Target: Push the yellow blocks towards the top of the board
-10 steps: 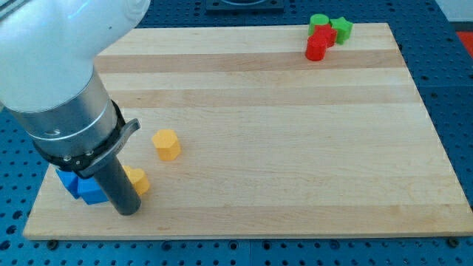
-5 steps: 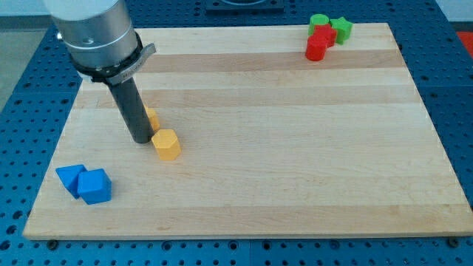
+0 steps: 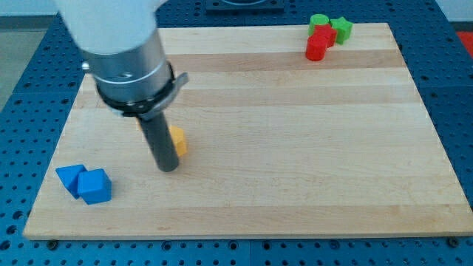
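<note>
One yellow block (image 3: 179, 140) lies on the wooden board (image 3: 295, 148) left of centre, partly hidden by my rod. My tip (image 3: 168, 169) rests on the board just below and left of this block, close to it or touching it. A second yellow block barely shows; the arm covers most of it.
Two blue blocks (image 3: 71, 177) (image 3: 95, 186) sit together at the view's bottom left. Two red blocks (image 3: 317, 49) (image 3: 323, 34) and two green blocks (image 3: 319, 21) (image 3: 342, 29) cluster at the view's top right corner.
My rod first carried one yellow block from the bottom left up the board, then moved down and right. One yellow block is now mostly out of sight.
</note>
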You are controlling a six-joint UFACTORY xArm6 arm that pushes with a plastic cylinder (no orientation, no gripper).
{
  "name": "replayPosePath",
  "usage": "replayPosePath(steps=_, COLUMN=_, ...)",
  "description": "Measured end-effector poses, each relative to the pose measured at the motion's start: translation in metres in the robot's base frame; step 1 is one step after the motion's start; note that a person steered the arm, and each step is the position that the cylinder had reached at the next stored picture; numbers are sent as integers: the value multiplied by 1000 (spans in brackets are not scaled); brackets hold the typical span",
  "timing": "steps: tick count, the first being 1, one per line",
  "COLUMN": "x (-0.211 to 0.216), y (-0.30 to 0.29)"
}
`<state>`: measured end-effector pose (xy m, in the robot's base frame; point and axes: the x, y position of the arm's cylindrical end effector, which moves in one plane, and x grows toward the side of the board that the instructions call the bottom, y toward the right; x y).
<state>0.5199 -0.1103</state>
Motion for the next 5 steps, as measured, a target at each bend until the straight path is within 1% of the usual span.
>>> replayPosePath(steps=1, x=-28, y=5)
replayPosePath(steps=3, x=-101, y=6)
replayPosePath(steps=5, x=-146, y=56)
